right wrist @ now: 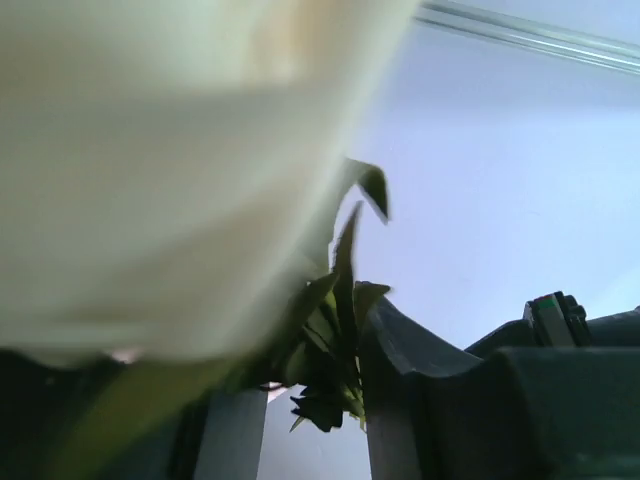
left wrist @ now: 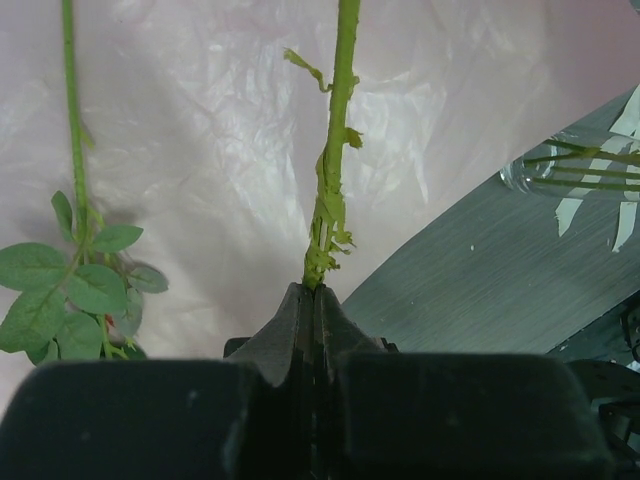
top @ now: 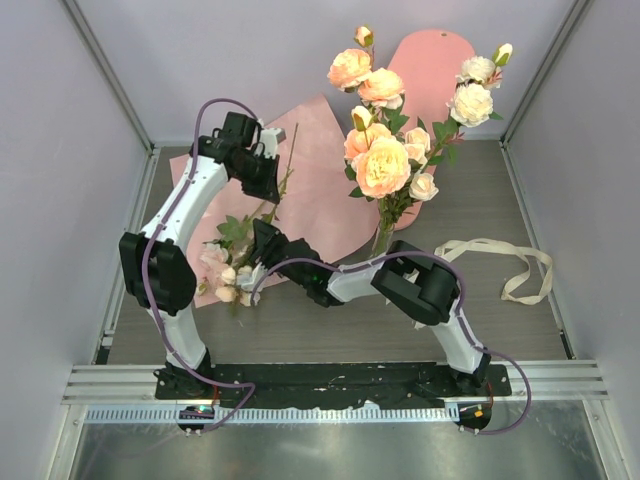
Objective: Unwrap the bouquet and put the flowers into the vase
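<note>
Where the right gripper (top: pixel 262 238) lies low over the table (top: pixel 520 330), a large cream rose (right wrist: pixel 150 170) fills its wrist view, blurred and hard against the lens. Under that bloom, green sepals (right wrist: pixel 335 340) hang in the gap between the fingers (right wrist: pixel 405 385), which stand apart on either side. Whether they pinch the greenery cannot be told. Just beside the tips, some of the flowers (top: pixel 228 275) lie flat on the pink paper sheet (top: pixel 320 170).

Beyond the right gripper, the left gripper (top: pixel 268 188) is clamped tight on a green stem (left wrist: pixel 335 150), its jaws pressed together with the stem between them. The stem runs straight out from the tips over the crumpled paper. To one side of it lies a second, thinner stem (left wrist: pixel 72 120) with a cluster of leaves (left wrist: pixel 70 290). To the other side the paper ends and bare table begins.

The vase (top: pixel 383 238) stands upright there, well apart from the left gripper and close behind the right arm's forearm. It holds a tall bunch of peach and cream roses (top: pixel 382 160), and their stems show through the glass.

Farther off, behind the blooms, a pink board (top: pixel 440 60) rises against the back wall. A cream ribbon (top: pixel 500 262) lies looped on the table to the far side of the vase from both grippers.
</note>
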You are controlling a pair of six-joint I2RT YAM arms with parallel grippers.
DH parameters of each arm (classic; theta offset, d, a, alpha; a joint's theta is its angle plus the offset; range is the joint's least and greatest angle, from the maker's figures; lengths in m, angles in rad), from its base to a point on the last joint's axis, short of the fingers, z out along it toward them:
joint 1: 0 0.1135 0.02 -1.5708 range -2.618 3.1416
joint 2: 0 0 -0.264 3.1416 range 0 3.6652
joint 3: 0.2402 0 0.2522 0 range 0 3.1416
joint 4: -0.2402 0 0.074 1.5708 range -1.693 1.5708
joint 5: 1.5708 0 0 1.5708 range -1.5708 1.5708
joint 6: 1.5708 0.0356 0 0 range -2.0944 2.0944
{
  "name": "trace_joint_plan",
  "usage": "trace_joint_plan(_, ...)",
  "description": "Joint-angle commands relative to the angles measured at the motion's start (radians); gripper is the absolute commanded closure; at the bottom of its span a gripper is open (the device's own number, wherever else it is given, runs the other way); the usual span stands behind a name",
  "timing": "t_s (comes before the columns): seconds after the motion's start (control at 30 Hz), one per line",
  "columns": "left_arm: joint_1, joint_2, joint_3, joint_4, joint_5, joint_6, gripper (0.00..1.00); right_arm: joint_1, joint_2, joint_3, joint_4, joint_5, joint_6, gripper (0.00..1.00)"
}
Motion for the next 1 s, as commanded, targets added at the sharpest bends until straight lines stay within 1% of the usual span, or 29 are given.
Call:
trace_joint_plan(0.0, -0.007, -0.05, 0.008, -0.003, 0.008, 0.013, 1.0, -0.002, 0.013, 0.043, 0.179, -0.017, -0.062, 0.64)
trace_joint_plan(0.03, -0.007, -0.052, 0.016, -0.007, 0.004, 0.013, 1.0, -0.001, 0.008, 0.04, 0.183, -0.015, -0.066, 0.68)
trace_joint_plan(0.07, -0.008, -0.052, 0.02, -0.011, -0.003, 0.013, 0.97, 0.004, 0.002, 0.028, 0.183, -0.012, -0.065, 0.72)
trace_joint_plan(0.1, -0.007, -0.055, 0.024, -0.016, -0.025, 0.01, 0.93, 0.013, -0.005, 0.021, 0.182, -0.009, -0.06, 0.78)
trace_joint_plan(0.13, -0.007, -0.064, 0.025, -0.014, -0.038, 0.01, 0.8, 0.019, -0.025, 0.013, 0.171, -0.003, -0.056, 0.81)
trace_joint_plan(0.2, 0.002, -0.081, 0.019, 0.006, -0.053, 0.001, 0.65, 0.033, -0.048, -0.012, 0.171, 0.015, -0.017, 0.87)
trace_joint_plan(0.23, 0.015, -0.09, 0.007, 0.015, -0.052, -0.004, 0.52, 0.051, -0.074, -0.022, 0.163, 0.025, -0.003, 0.89)
trace_joint_plan(0.27, 0.024, -0.111, 0.001, 0.024, -0.049, -0.005, 0.46, 0.059, -0.09, -0.039, 0.148, 0.032, 0.01, 0.91)
trace_joint_plan(0.33, 0.047, -0.133, -0.018, 0.053, -0.05, -0.008, 0.37, 0.083, -0.119, -0.055, 0.107, 0.054, 0.079, 0.94)
trace_joint_plan(0.37, 0.053, -0.159, -0.025, 0.065, -0.056, -0.011, 0.36, 0.088, -0.155, -0.07, 0.088, 0.057, 0.114, 0.96)
trace_joint_plan(0.4, 0.061, -0.171, -0.033, 0.078, -0.067, -0.016, 0.35, 0.096, -0.174, -0.078, 0.067, 0.058, 0.194, 0.99)
trace_joint_plan(0.5, 0.1, -0.236, -0.073, 0.156, -0.108, -0.042, 0.32, 0.122, -0.266, -0.107, -0.033, 0.061, 0.329, 0.99)
trace_joint_plan(0.53, 0.129, -0.256, -0.105, 0.18, -0.118, -0.053, 0.3, 0.128, -0.288, -0.111, -0.089, 0.063, 0.422, 0.99)
trace_joint_plan(0.57, 0.145, -0.276, -0.125, 0.208, -0.133, -0.069, 0.29, 0.145, -0.311, -0.124, -0.108, 0.071, 0.472, 0.99)
trace_joint_plan(0.6, 0.174, -0.309, -0.14, 0.245, -0.148, -0.076, 0.28, 0.15, -0.373, -0.136, -0.12, 0.066, 0.545, 0.99)
trace_joint_plan(0.63, 0.185, -0.317, -0.157, 0.253, -0.167, -0.082, 0.28, 0.154, -0.407, -0.145, -0.175, 0.054, 0.689, 0.99)
trace_joint_plan(0.7, 0.206, -0.334, -0.162, 0.259, -0.22, -0.085, 0.28, 0.154, -0.531, -0.147, -0.269, -0.021, 0.881, 0.99)
trace_joint_plan(0.73, 0.211, -0.34, -0.167, 0.263, -0.234, -0.086, 0.28, 0.151, -0.577, -0.144, -0.348, -0.046, 0.959, 0.99)
trace_joint_plan(0.77, 0.216, -0.345, -0.17, 0.265, -0.245, -0.088, 0.28, 0.151, -0.614, -0.153, -0.376, -0.088, 1.11, 0.99)
trace_joint_plan(0.8, 0.225, -0.346, -0.171, 0.274, -0.251, -0.094, 0.27, 0.151, -0.69, -0.16, -0.404, -0.109, 1.163, 0.99)
trace_joint_plan(0.83, 0.228, -0.346, -0.177, 0.277, -0.248, -0.097, 0.27, 0.151, -0.729, -0.168, -0.456, -0.115, 1.223, 0.99)
trace_joint_plan(0.87, 0.232, -0.345, -0.179, 0.279, -0.248, -0.097, 0.27, 0.15, -0.764, -0.18, -0.485, -0.159, 1.318, 0.99)
trace_joint_plan(0.93, 0.245, -0.328, -0.171, 0.271, -0.228, -0.103, 0.28, 0.136, -0.876, -0.184, -0.586, -0.234, 1.406, 0.99)
trace_joint_plan(0.97, 0.248, -0.32, -0.167, 0.267, -0.217, -0.105, 0.28, 0.128, -0.916, -0.177, -0.62, -0.256, 1.494, 0.99)
